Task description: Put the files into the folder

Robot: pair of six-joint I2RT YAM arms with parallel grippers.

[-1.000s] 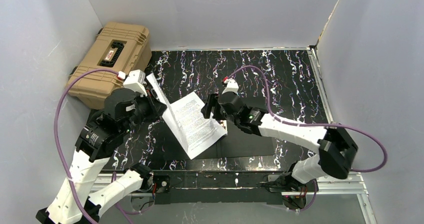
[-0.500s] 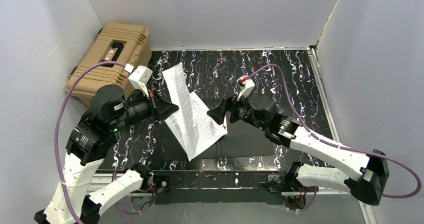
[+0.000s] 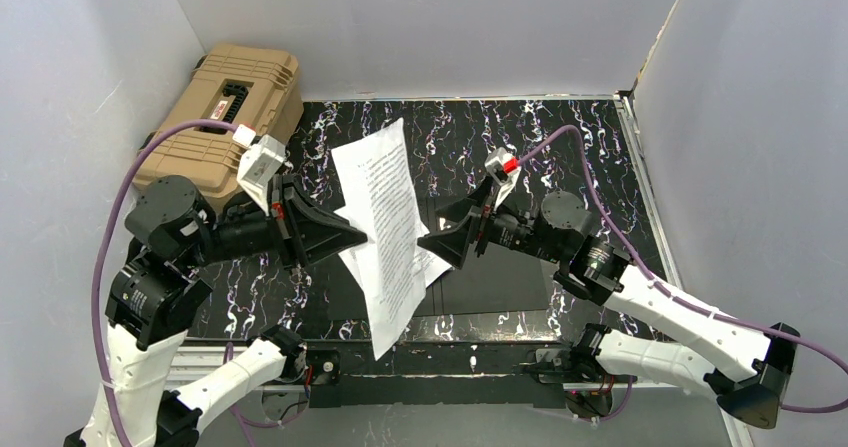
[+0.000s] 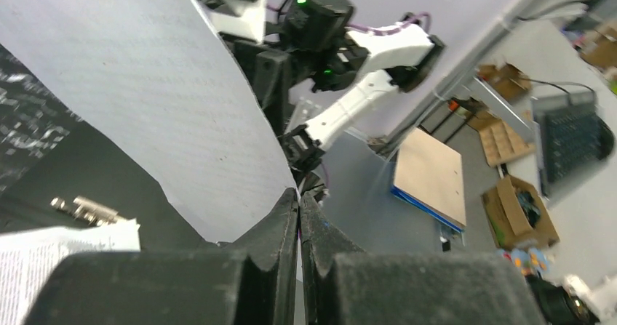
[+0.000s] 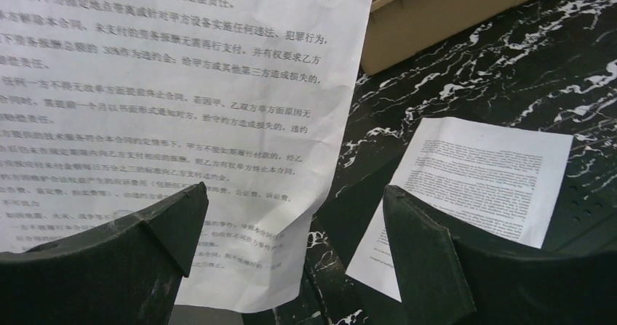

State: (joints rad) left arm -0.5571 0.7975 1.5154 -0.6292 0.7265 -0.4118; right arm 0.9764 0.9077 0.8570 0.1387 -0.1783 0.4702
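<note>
Just changed: right gripper (image 5: 297, 194) jaws now wide apart, off the sheet (image 3: 385, 187).
Left gripper (image 4: 299, 201): clamped on sheet, raised above folder (image 3: 495, 289).
Meaning: filing still pending.

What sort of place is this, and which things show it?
Probably a robotics lab test booth: a left arm and a right arm bolted to a black marbled table, white walls boxing it in, cardboard boxes on the floor outside.

Table (image 3: 600, 167), contents:
- Hard case (image 3: 225, 117): far-left corner.
- Folder (image 3: 500, 287): opened flat at near edge, centre to right.
- Flat sheet (image 5: 473, 187): on folder's left part.
- Raised sheet (image 3: 385, 207): upright above table's centre, between left gripper (image 3: 350, 237) and right gripper (image 3: 440, 242).
</note>
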